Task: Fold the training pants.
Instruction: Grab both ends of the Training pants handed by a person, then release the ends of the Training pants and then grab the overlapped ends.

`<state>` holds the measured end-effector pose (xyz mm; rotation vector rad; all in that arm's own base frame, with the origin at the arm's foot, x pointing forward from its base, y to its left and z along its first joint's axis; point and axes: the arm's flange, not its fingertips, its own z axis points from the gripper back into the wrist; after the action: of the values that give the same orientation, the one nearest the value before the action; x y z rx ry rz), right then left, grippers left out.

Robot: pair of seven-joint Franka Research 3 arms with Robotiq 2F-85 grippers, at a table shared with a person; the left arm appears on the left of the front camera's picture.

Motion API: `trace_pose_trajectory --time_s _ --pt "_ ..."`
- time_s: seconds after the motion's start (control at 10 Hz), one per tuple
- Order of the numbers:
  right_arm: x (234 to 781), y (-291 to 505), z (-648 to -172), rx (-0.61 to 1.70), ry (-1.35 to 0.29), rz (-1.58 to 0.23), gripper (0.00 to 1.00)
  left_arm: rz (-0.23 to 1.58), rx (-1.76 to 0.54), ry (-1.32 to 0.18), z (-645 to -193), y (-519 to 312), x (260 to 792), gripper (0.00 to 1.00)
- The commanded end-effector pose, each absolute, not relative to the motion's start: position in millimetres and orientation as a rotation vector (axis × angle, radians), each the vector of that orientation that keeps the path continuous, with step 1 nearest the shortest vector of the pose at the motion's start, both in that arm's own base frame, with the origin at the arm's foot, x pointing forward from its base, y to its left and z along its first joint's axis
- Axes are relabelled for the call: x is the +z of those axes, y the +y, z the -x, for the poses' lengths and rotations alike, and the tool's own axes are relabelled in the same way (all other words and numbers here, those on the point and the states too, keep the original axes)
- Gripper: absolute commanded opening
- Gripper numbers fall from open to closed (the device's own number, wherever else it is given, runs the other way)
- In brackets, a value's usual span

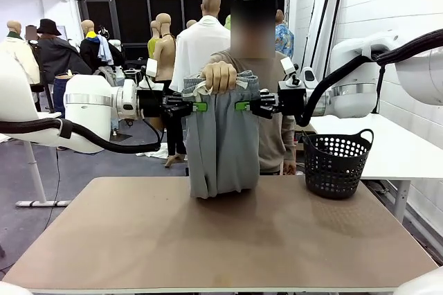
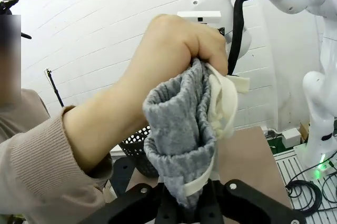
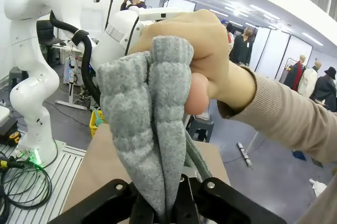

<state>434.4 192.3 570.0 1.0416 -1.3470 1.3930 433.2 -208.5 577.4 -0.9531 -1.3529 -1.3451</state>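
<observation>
The training pants (image 1: pixel 221 142) hang upright over the far middle of the tabletop (image 1: pixel 221 253). Their lower end touches the tabletop or is just above it; I cannot tell which. High above the tabletop, the left claw (image 1: pixel 196 106) pinches one edge of the waistband, and the right claw (image 1: pixel 243 106) pinches the opposite edge at the same height. In both wrist views the grey cloth goes down between the fingers, so each grip looks firm. The person's hand (image 1: pixel 220 75) reaches from behind the far edge of the tabletop. It holds the gathered waistband and the pale drawstring (image 2: pixel 224 103) in a fist.

I judge that the step in hand is to take over the waistband and lay the pants down for a fold. To do it well, the hand should release first. Then both claws should descend together at equal height and draw toward the near edge of the tabletop, so that the cloth lies flat. The jersey is soft and will sag, so a slow and even motion is better.

The tabletop is plain, matte and light brown. A black perforated basket (image 1: pixel 338 163) stands at its far right corner. Beyond its far edge is a wide hall with a grey floor, and a white brick wall is at its right.
</observation>
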Motion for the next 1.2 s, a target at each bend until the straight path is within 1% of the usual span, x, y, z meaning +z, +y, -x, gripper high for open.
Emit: trace_pose_trajectory --time_s 0.0,0.2,0.3,0.4,1.1 --pt "577.9 192.6 -435.6 1.398 -1.335 -1.051 0.00 0.949 -1.331 -1.304 -441.4 -210.0 574.0 0.00" --pt "573.3 192.3 -436.0 1.390 -1.332 -1.035 0.00 0.885 -1.324 -1.324 -447.7 -206.9 574.1 0.00" --pt "569.0 192.0 -436.2 1.405 -1.309 -1.027 0.00 0.889 -1.387 -1.308 -451.4 -206.7 574.3 0.00" --pt "569.1 191.7 -435.0 1.394 -1.343 -1.034 0.00 0.942 -1.328 -1.342 -438.8 -206.7 571.4 0.00" --pt "569.1 191.7 -435.0 1.394 -1.343 -1.034 0.00 0.942 -1.328 -1.342 -438.8 -206.7 571.4 0.00"
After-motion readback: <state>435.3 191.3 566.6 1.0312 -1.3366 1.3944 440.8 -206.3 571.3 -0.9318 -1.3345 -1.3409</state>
